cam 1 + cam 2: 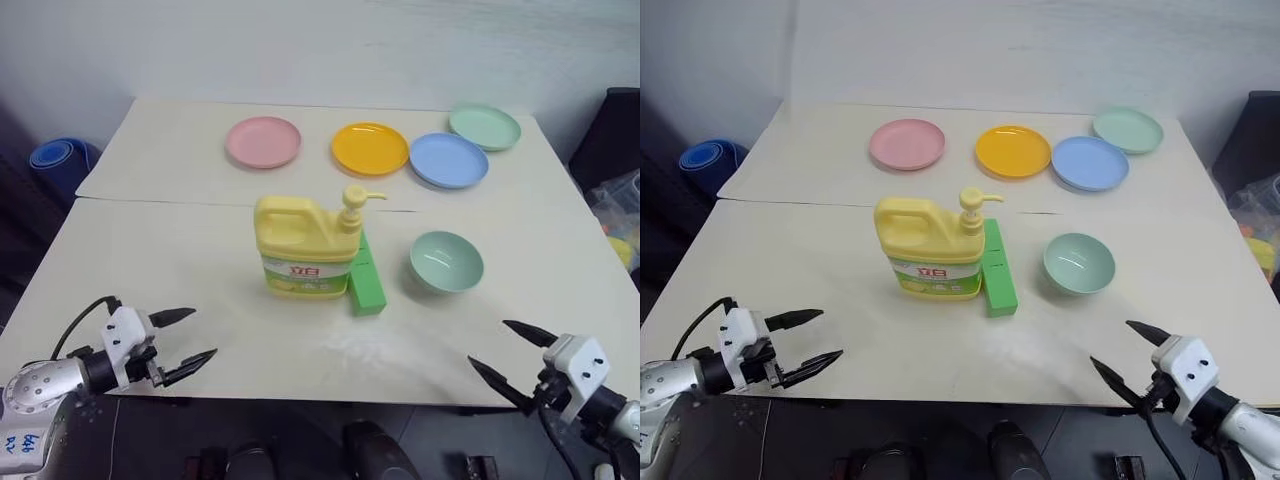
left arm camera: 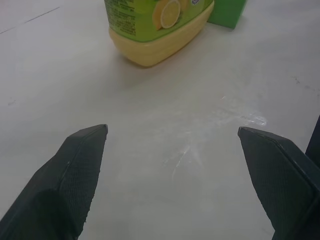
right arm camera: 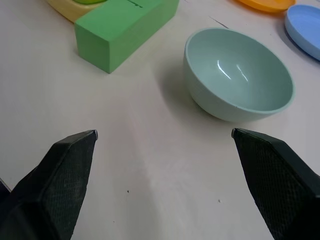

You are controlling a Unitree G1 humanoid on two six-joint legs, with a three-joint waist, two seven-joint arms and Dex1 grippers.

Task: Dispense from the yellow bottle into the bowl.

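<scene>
1. Standing upright mid-table, the yellow bottle [image 1: 305,247] has its pump spout turned toward the bowl [image 1: 446,261].
2. A green block [image 1: 366,273] lies just beside the bottle (between it and the bowl).
3. Left gripper [image 1: 183,341] hovers at the near edge of the table [image 1: 180,260], fingers spread apart, holding nothing.
4. Right gripper [image 1: 510,351] likewise gapes wide near the bowl, empty.

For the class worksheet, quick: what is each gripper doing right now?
Left gripper: open, holding nothing.
Right gripper: open, holding nothing.
</scene>
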